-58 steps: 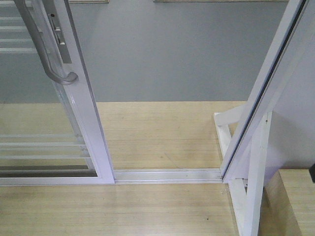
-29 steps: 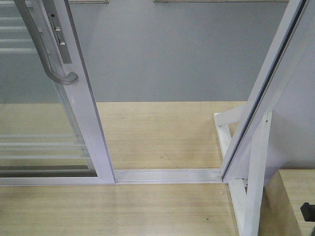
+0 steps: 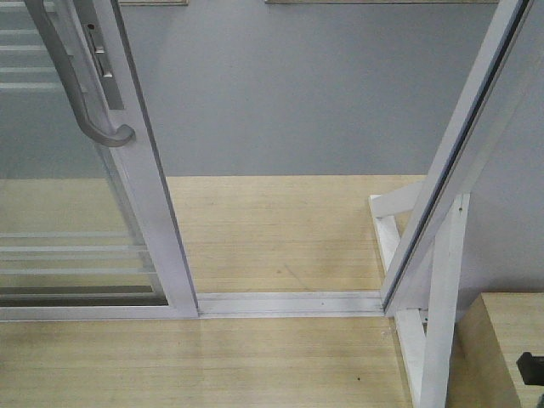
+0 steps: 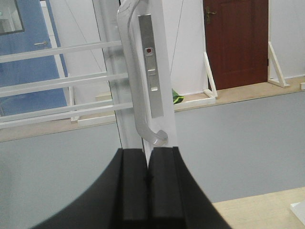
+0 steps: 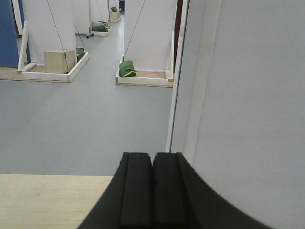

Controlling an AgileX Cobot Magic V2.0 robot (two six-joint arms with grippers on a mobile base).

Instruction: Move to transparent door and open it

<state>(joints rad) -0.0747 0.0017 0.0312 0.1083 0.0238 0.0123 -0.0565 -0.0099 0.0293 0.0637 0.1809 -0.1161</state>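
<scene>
Both claws read as pressed together in our wrist views: the left claw (image 4: 148,179) shows its two black fingers side by side with only a thin seam between them, and the right claw (image 5: 152,183) looks the same, holding nothing. From the left wrist we see the transparent door (image 4: 164,71) just beyond the fingertips, its curved grey pull handle (image 4: 131,81) rising straight above the claw and a slim metal lock plate (image 4: 151,62) beside it on the white stile; we see no contact between claw and handle. White horizontal bars (image 4: 57,81) cross the glass to the left. In the front view the door (image 3: 144,187) stands at the left, its handle (image 3: 81,85) near the top left corner, and a gap lies between it and the white frame post (image 3: 459,161) on the right. A white floor track (image 3: 289,302) runs across the pale wood floor (image 3: 272,229) between them, with grey floor (image 3: 297,93) farther off.
</scene>
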